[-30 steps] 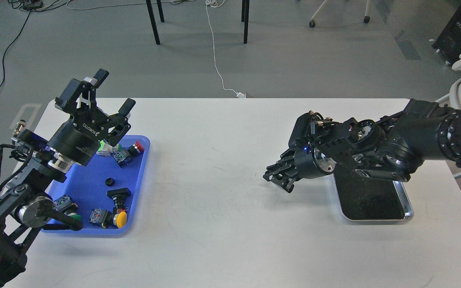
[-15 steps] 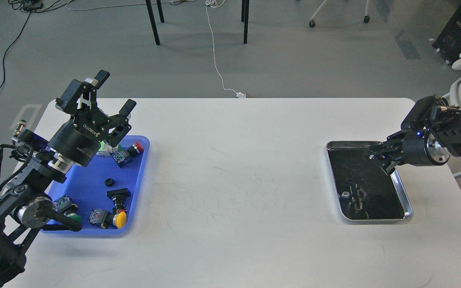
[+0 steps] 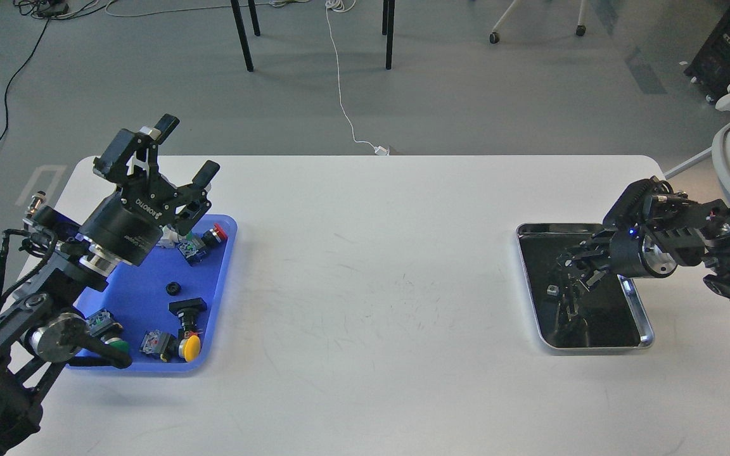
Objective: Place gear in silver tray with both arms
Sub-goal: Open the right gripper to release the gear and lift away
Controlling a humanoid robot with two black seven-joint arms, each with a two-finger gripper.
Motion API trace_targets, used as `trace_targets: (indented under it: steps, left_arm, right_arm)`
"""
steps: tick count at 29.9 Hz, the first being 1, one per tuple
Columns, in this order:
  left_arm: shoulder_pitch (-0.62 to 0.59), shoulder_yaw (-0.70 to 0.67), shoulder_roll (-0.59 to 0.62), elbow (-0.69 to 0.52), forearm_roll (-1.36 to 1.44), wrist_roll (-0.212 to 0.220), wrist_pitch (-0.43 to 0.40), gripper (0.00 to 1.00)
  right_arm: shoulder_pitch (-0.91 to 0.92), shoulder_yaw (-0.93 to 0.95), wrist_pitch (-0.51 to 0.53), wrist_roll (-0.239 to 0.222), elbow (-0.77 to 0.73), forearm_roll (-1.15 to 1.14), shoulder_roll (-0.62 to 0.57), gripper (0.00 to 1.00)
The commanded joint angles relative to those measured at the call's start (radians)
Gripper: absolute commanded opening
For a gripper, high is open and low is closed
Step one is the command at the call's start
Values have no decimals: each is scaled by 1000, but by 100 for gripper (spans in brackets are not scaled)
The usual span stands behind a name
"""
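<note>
The gear (image 3: 173,288) is a small black ring lying on the floor of the blue plastic tray (image 3: 124,304) at the left. My left gripper (image 3: 186,147) is open and empty, raised above the far end of the blue tray. The silver tray (image 3: 647,335) sits at the right, and its dark floor mirrors the arm above it. My right gripper (image 3: 573,265) hovers over the far half of the silver tray, pointing left. It is small and dark, so its fingers cannot be told apart. I see nothing held in it.
The blue tray also holds several push buttons, with red (image 3: 216,233), yellow (image 3: 192,346) and green (image 3: 118,345) caps, and a black part (image 3: 189,306). Chair legs and cables are on the floor beyond the white table's far edge.
My right arm swung from the table's middle back to the right, then settled over the silver tray. My left gripper shifted slightly right, still open.
</note>
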Motion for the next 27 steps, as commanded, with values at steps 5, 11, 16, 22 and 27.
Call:
trace_targets:
  steps: [5, 11, 16, 22, 27]
  left_arm:
    - [-1, -2, 1, 0, 0, 0, 0, 98]
    - [-1, 0, 11, -2, 3, 0, -2, 98]
    - [-1, 3, 25, -20, 52, 0, 0, 98]
    - [-1, 5, 39, -45, 256, 0, 3, 98]
    - [-10, 6, 102, -77, 551, 0, 5, 98]
  right_arm:
    - [24, 44, -9, 0, 26, 31, -49, 94]
    - [34, 361, 1, 0, 133, 82, -176, 97]
    - [-117, 651, 12, 0, 207, 422, -210, 97]
    - [-302, 912, 49, 0, 236, 897, -164, 97]
    - [-434, 1109, 164, 0, 323, 1209, -141, 97]
